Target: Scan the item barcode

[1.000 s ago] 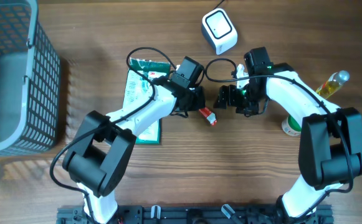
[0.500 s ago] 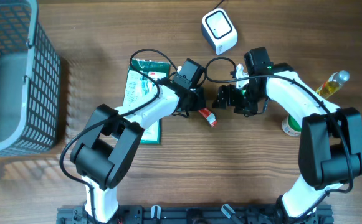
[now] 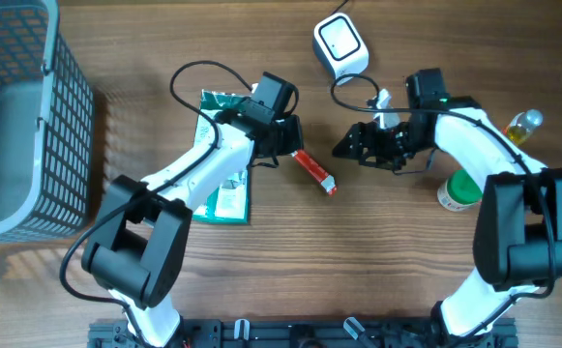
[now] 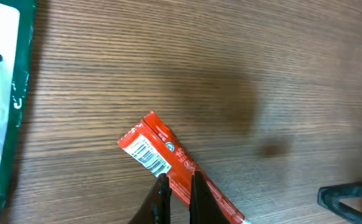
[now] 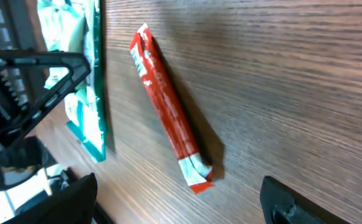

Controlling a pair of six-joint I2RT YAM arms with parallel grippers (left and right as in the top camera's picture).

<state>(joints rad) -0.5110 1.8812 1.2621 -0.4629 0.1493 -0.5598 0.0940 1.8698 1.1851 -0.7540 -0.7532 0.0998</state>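
The item is a red stick packet (image 3: pixel 314 172) lying flat on the wooden table; its barcode (image 4: pixel 148 153) faces up at one end. My left gripper (image 3: pixel 288 147) is shut and empty, just up-left of that end. In the left wrist view its fingertips (image 4: pixel 176 190) hover over the red stick packet (image 4: pixel 179 163). My right gripper (image 3: pixel 346 148) is open, to the right of the packet. In the right wrist view the packet (image 5: pixel 168 112) lies ahead of the right gripper (image 5: pixel 181 208), crimped end nearest. The white scanner (image 3: pixel 340 48) sits at the back.
A green packet (image 3: pixel 218 179) lies under the left arm. A grey wire basket (image 3: pixel 19 116) stands at the far left. An oil bottle (image 3: pixel 516 129) and a green-capped jar (image 3: pixel 459 188) are on the right, beside the right arm.
My left arm has drawn back up and to the left, uncovering most of the red packet. The right gripper has risen slightly. The packet has stayed on the table.
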